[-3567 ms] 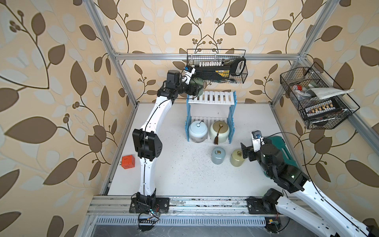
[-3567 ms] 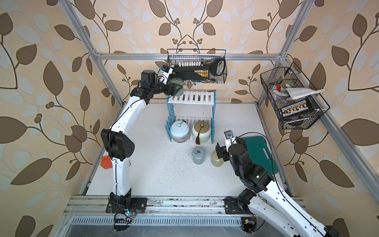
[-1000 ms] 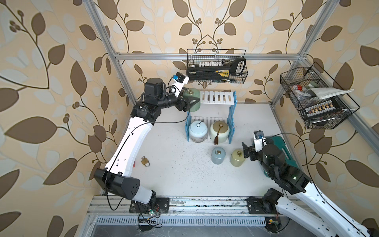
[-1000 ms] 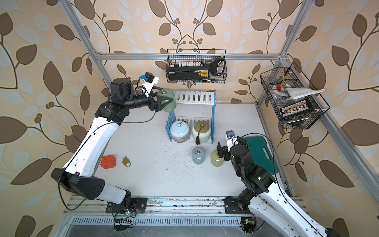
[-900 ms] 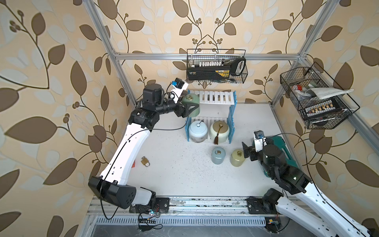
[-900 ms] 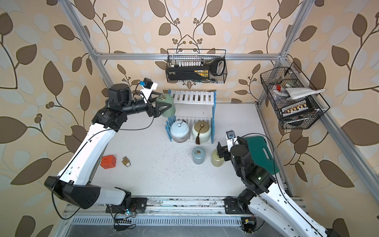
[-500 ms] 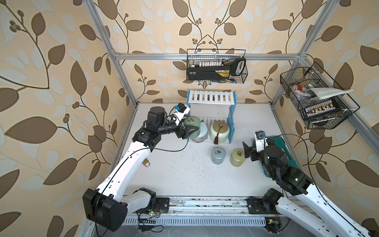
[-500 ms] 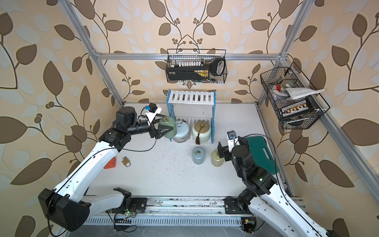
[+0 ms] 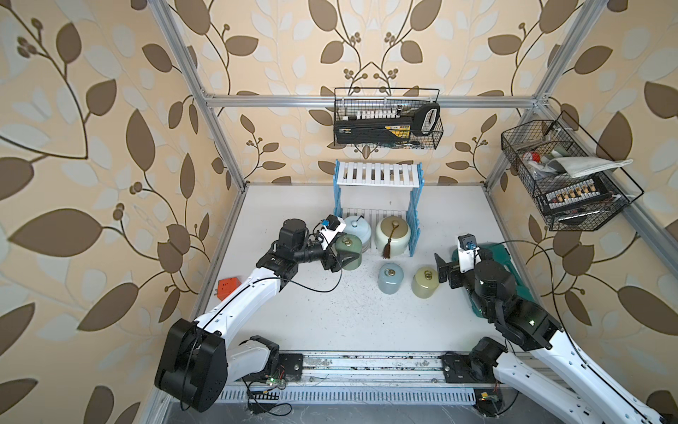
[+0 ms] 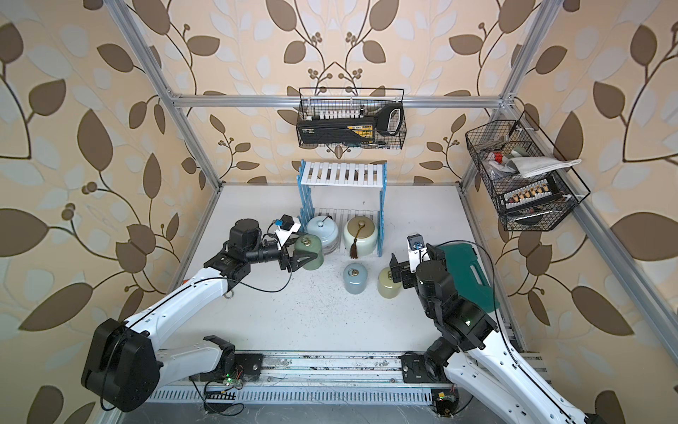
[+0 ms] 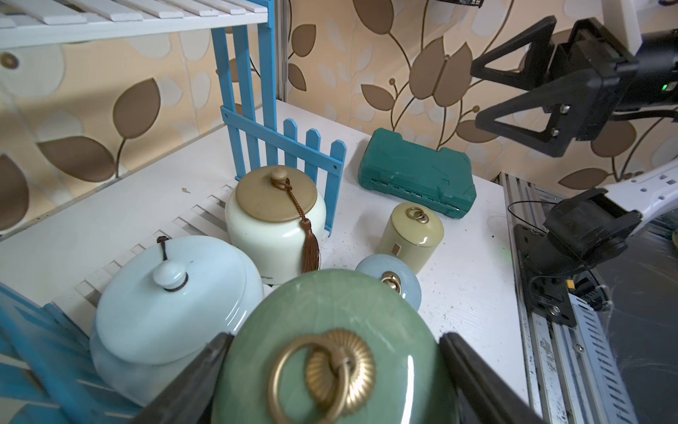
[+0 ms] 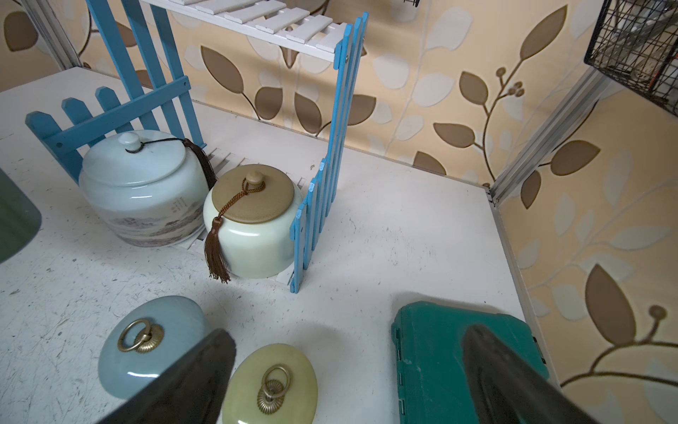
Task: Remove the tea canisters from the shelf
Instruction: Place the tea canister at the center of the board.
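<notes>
Judged from how things lie, the job is a little over half done. The shelf (image 9: 378, 174) has a bare top board, and two of the five jars stand free on the table (image 9: 323, 315): the grey-blue jar (image 9: 391, 278) at 6 o'clock from the shelf and the yellow jar (image 9: 425, 282) at 5 o'clock, close together but apart. A third, the green jar (image 9: 348, 245), is off the shelf at its 7 o'clock corner, gripped at the sides by the left claw (image 9: 345, 257). Whether its base rests on the table I cannot tell. That leaves two on the bottom board, side by side: the pale blue jar (image 9: 357, 229) and, at its 3 o'clock, the cream jar (image 9: 392, 235) with the brown tassel. The right claw (image 9: 445, 272) stands wide and empty at 3 o'clock from the yellow jar, touching nothing. The count is five jars in all, three small ones with ring tops and two big squat ones with knobs, plus one shelf of two boards and two claws.
</notes>
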Robot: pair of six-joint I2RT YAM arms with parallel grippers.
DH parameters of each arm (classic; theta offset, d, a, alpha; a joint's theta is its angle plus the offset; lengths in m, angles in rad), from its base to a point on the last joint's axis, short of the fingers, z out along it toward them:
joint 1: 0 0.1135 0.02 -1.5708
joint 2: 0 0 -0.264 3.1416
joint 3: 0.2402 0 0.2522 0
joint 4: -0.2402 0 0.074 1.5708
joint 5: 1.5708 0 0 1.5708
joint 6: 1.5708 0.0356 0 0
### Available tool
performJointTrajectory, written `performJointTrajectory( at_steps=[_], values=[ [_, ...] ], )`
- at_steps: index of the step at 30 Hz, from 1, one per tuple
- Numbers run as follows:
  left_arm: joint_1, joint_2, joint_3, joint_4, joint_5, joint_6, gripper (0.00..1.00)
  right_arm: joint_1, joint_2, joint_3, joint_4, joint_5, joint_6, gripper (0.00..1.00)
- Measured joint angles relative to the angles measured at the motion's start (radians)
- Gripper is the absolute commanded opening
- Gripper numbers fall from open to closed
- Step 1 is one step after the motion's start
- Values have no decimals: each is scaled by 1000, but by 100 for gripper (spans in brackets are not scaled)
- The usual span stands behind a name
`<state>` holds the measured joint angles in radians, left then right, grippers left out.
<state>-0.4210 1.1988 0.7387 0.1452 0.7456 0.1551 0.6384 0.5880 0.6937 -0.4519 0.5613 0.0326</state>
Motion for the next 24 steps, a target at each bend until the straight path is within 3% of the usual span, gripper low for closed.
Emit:
performJointTrajectory(
  at_steps=[12,24],
  values=[
    [-41,113,-123,182,-25,12,41,0,-17,0,0,0,0,99],
    [-138,297,-132,298,-95,55,44,0,-33,-1,2,-2,0,99]
  ],
)
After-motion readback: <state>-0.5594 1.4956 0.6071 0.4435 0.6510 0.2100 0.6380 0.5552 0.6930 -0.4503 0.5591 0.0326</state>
